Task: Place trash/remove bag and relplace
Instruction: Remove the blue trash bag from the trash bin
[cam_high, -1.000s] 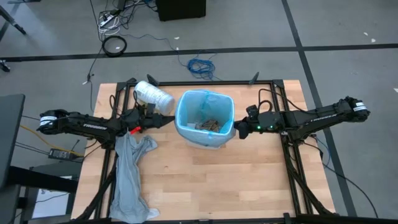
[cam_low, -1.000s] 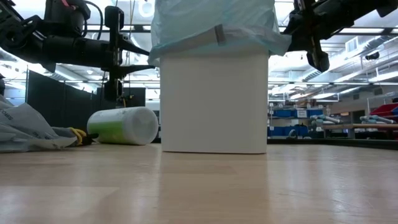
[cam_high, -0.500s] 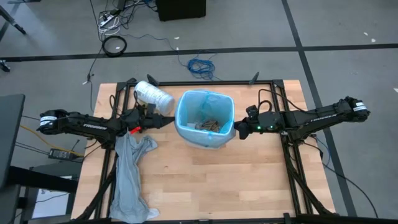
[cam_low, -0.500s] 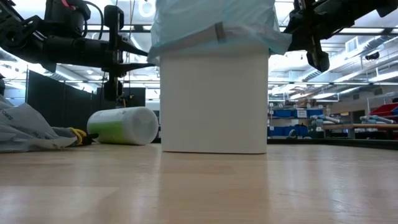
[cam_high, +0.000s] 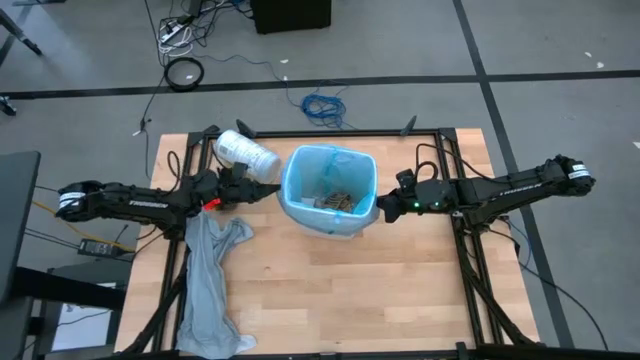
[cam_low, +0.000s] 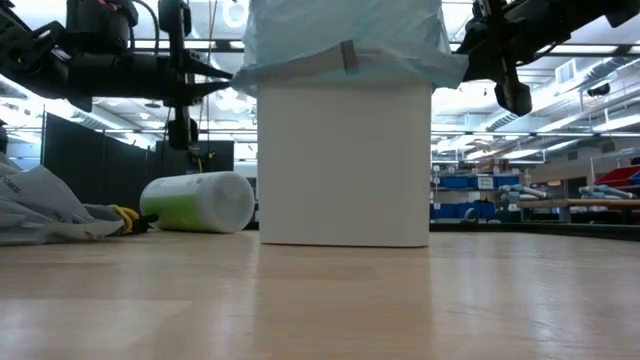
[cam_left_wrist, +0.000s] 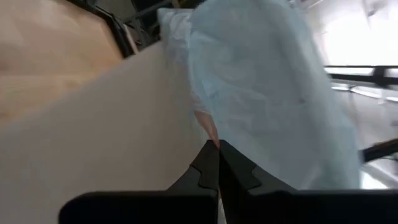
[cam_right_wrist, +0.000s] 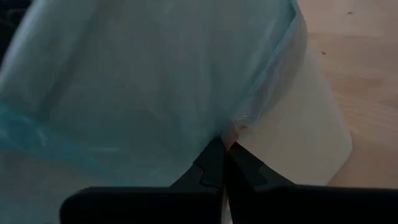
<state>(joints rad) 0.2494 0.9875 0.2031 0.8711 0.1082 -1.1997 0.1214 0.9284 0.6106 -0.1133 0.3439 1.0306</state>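
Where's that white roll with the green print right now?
In the high view the white roll lies on its side at the table's back left, just left of the white bin and beyond the left gripper.

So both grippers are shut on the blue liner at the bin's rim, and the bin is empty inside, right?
Not quite: the bin is not empty. The high view shows trash lying at the bottom inside the blue liner. The rest stands: the left gripper and the right gripper are each shut on the liner at opposite sides of the rim.
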